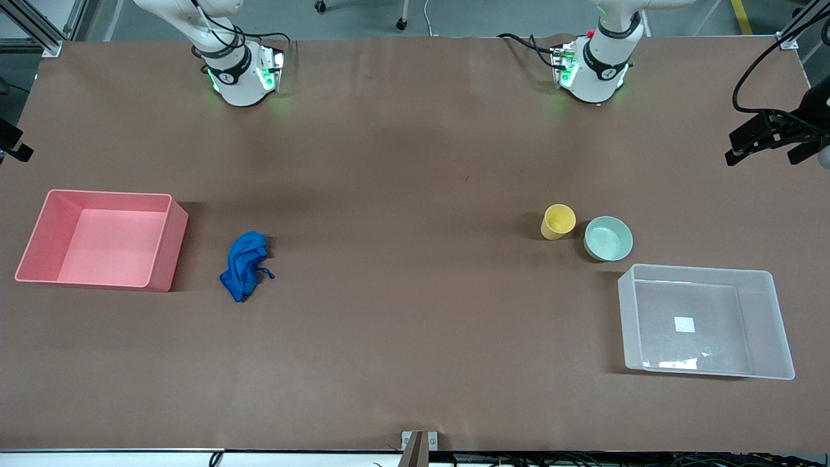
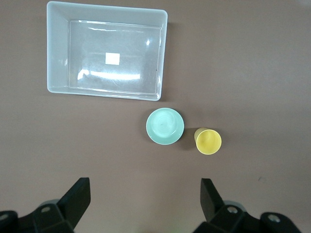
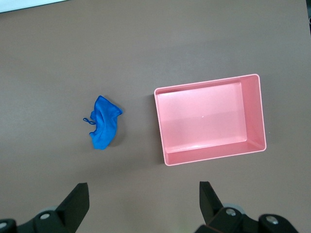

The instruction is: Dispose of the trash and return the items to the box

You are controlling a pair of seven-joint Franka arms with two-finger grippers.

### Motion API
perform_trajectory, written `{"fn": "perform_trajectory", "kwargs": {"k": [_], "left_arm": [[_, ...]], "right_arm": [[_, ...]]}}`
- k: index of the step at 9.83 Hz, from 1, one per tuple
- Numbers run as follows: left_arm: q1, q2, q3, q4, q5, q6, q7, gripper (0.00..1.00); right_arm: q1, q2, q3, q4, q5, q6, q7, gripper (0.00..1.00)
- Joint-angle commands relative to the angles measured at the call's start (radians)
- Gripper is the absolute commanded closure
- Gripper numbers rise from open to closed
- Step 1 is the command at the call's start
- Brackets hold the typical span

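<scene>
While apart from blue wad (image 3: 104, 128), right hand (image 3: 143, 201).

A big brown surface (image 1: 415, 162) fills almost the whole room view. Above its top edge there is grey floor (image 1: 493, 16) with small black chair wheels (image 1: 402, 24) and a yellow line (image 1: 741, 16). Metal frame bars (image 1: 35, 29) stand at the corners.

no readable text — box label (image 1: 684, 324) blank
</scene>
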Motion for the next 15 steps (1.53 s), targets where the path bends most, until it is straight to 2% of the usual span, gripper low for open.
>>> {"fn": "perform_trajectory", "kwargs": {"k": [1, 4, 6, 7, 9, 10, 12, 13, 15], "left_arm": [[-0.005, -0.006, 0.004, -0.039, -0.007, 0.01, -0.001, 0.0], [-0.003, 0.005, 0.004, -0.038, -0.009, 0.01, -0.007, 0.0], [0.0, 0.005, 0.004, -0.094, -0.006, 0.023, -0.003, 0.0], [0.002, -0.015, 0.004, -0.192, -0.006, 0.103, 0.013, 0.0], [0.002, -0.099, 0.006, -0.496, -0.004, 0.36, 0.033, 0.01], [0.005, -0.107, 0.006, -0.618, -0.004, 0.48, 0.034, 0.01], [0.006, -0.083, 0.009, -0.827, -0.006, 0.791, 0.033, 0.01], [0.009, -0.04, 0.009, -0.896, -0.006, 0.925, 0.033, 0.0], [0.012, 0.099, 0.009, -0.903, -0.006, 1.051, 0.034, 0.0]], "right_arm": [[-0.014, -0.009, 0.009, -0.003, -0.003, -0.007, -0.012, 0.0], [-0.014, -0.007, 0.009, -0.003, -0.004, -0.004, -0.012, 0.0], [-0.003, 0.017, 0.012, -0.006, -0.015, -0.006, -0.014, 0.0], [0.003, 0.032, 0.014, -0.014, -0.012, -0.004, -0.012, 0.0], [0.043, 0.138, 0.016, -0.017, -0.003, 0.031, -0.012, 0.0], [0.062, 0.188, 0.02, -0.037, -0.003, 0.078, -0.011, 0.0], [0.099, 0.256, 0.037, -0.202, -0.001, 0.326, -0.011, 0.0], [0.106, 0.285, 0.076, -0.292, -0.007, 0.456, -0.002, 0.0], [0.118, 0.362, 0.085, -0.42, -0.014, 0.7, 0.0, 0.0]]}}
